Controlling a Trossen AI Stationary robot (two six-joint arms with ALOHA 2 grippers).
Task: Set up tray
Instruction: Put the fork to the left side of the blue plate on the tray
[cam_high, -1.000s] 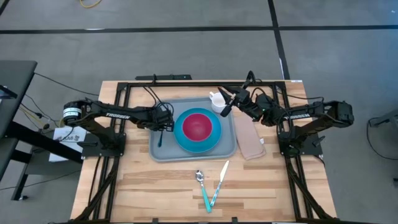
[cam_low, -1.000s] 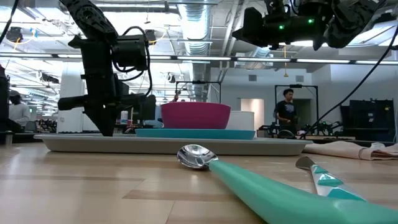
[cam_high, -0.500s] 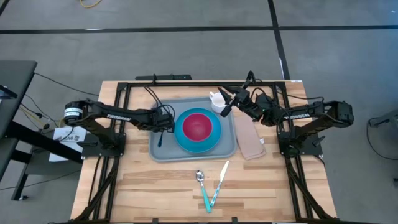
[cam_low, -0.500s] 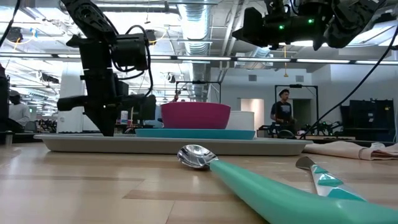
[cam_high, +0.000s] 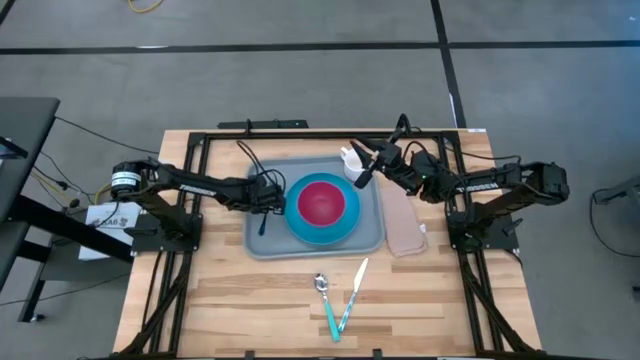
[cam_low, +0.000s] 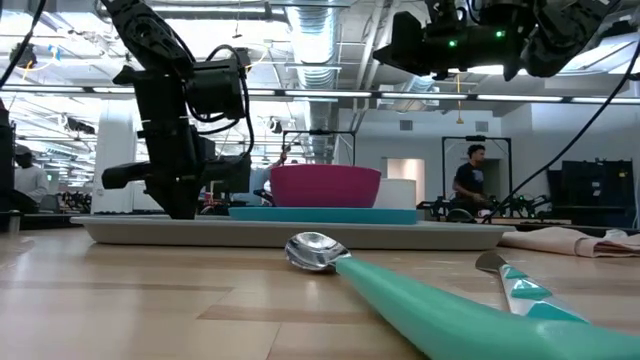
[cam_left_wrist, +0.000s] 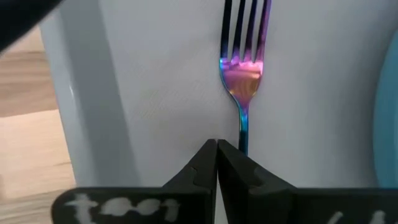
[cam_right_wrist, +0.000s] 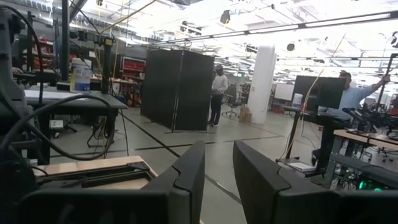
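The grey-blue tray (cam_high: 262, 241) lies flat on the table and carries a bright-blue plate (cam_high: 322, 238), a magenta bowl (cam_high: 322, 200), a white cup (cam_high: 352, 160) and an iridescent fork (cam_left_wrist: 244, 74). My left gripper (cam_high: 266, 203) is shut and stands inside the tray near its left rim, next to the fork's handle; the low view shows it reaching down to the tray (cam_low: 150, 232). My right gripper (cam_high: 365, 172) is open and hangs in the air above the tray's far right corner, near the cup, touching nothing. My left gripper comes from above, pointing down, with its shut fingertips (cam_left_wrist: 211, 152) on the tray's floor (cam_left_wrist: 155, 93) near the left rim. The fork's handle (cam_left_wrist: 242, 134) runs under the edge of one finger; whether the finger touches it I cannot tell.
A beige folded napkin (cam_high: 403, 225) lies just right of the tray. A teal-handled spoon (cam_high: 325, 295) and knife (cam_high: 352, 290) lie near the table's near edge. Bare wood is left of the tray. A person (cam_low: 468, 180) stands in the room beyond.
My left gripper has moved a little toward the table's right edge, still shut. The tray has slid the same way with it, carrying plate, bowl, cup and fork, and now lies close against the napkin. The person in the background has walked to the right.
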